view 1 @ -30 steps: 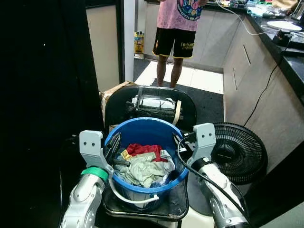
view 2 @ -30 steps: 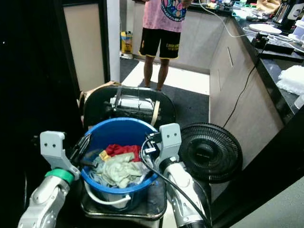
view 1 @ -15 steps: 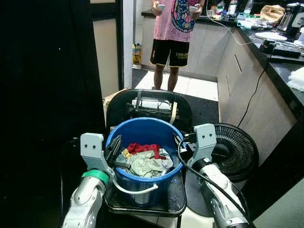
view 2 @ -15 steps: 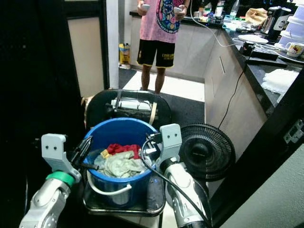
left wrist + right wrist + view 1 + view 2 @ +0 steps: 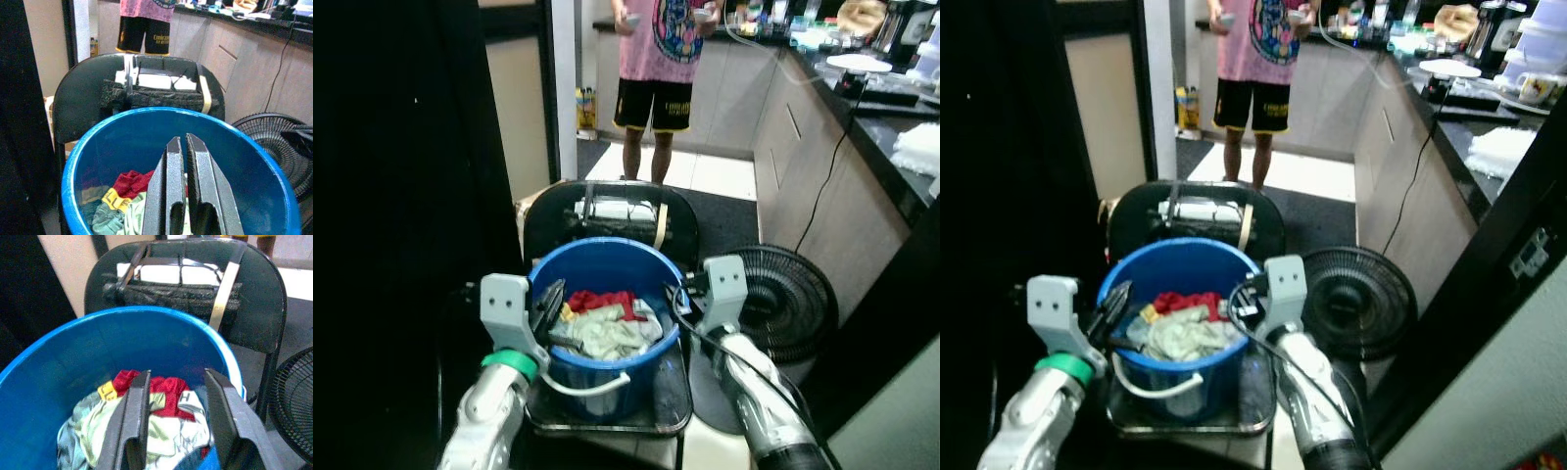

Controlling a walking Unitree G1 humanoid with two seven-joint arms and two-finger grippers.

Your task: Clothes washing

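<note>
Jaws on the left gripper (image 5: 185,188) are seen pressed almost together, a thin slit between them, poised over the near-left rim of the blue bucket (image 5: 651,276); those on the right gripper (image 5: 178,423) are spread apart, held above the laundry at the bucket's right rim, with nothing pinched by either. The bucket is stood on the seat of a black chair (image 5: 680,220), with its white handle (image 5: 589,384) hung down over the near side. Inside it a crumpled heap of clothes (image 5: 605,325) is piled low: a pale greenish-white garment on top, a red one behind it, and a bit of yellow at the left. The bucket walls above the heap are bare, so it is judged well under half full. A bundle is strapped to the chair back, and a black fan (image 5: 793,299) is placed on the floor just beside the chair. A person (image 5: 656,59) is seen standing well beyond, by the kitchen counter.

The step in hand is judged to be the taking up of the laundry bucket, or a garment from it, for carrying to the wash. For the next move, the right gripper would need to be lowered and closed firmly on the cloth itself
</note>
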